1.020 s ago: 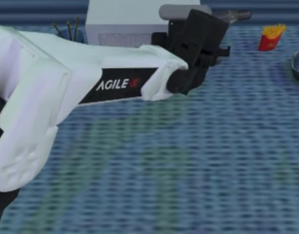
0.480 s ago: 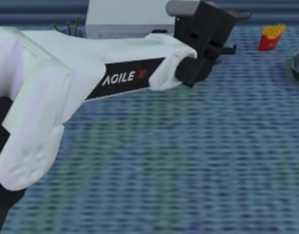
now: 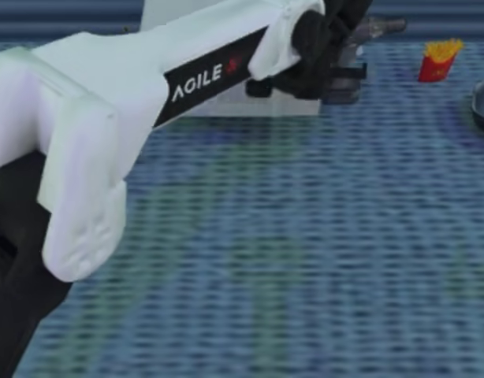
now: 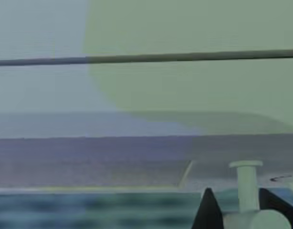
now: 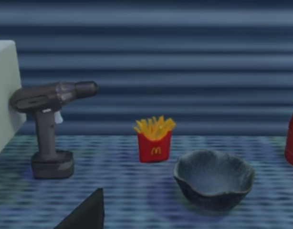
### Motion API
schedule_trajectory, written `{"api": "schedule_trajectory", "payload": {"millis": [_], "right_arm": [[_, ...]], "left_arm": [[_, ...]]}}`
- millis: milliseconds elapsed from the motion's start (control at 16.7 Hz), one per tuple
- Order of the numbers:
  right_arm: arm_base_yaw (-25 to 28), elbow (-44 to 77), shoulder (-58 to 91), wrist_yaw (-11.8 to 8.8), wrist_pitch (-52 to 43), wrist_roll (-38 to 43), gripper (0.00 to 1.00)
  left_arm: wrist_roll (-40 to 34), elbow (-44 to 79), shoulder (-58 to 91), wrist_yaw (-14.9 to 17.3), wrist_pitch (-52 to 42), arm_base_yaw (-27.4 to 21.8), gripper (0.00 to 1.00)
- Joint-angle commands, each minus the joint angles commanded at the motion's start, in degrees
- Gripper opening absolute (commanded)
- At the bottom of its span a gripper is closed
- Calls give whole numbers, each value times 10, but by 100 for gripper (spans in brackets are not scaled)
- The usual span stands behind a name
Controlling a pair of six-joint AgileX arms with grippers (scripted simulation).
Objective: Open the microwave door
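From above, find the microwave (image 3: pixel 250 106) at the tabletop's (image 3: pixel 305 236) far edge, left of centre, mostly hidden under the left arm. Only a white strip of its front on show, so no telling how far the microwave door stands open. Find the left tool (image 3: pixel 343 83) at that front's right end, near the drill (image 3: pixel 376 27), with the fries (image 3: pixel 439 59) well apart to the right. Against a second ago, sits farther back, now covering the mesh window yet baring that lower strip. In the left wrist view, appears clamped on a white handle (image 4: pixel 254 220), dark fingertips (image 4: pixel 208 212) either side. Expect a stiff, light, hinged panel: hold the handle, pull along its arc, beware slipping on smooth plastic. In the right wrist view, find the right tool (image 5: pixel 84 214) parked facing a bowl (image 5: pixel 214 179); grip impossible to tell.
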Motion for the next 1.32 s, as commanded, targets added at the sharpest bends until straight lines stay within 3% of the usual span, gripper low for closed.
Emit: {"api": "schedule_trajectory", "payload": {"millis": [360,1320], "right_arm": [[0,0,0,0,0,0,100],[0,0,0,0,0,0,100]], "left_arm": [[-42,124,26,57,-170,21,0],[-44,132,28,60,-178,22,0]]}}
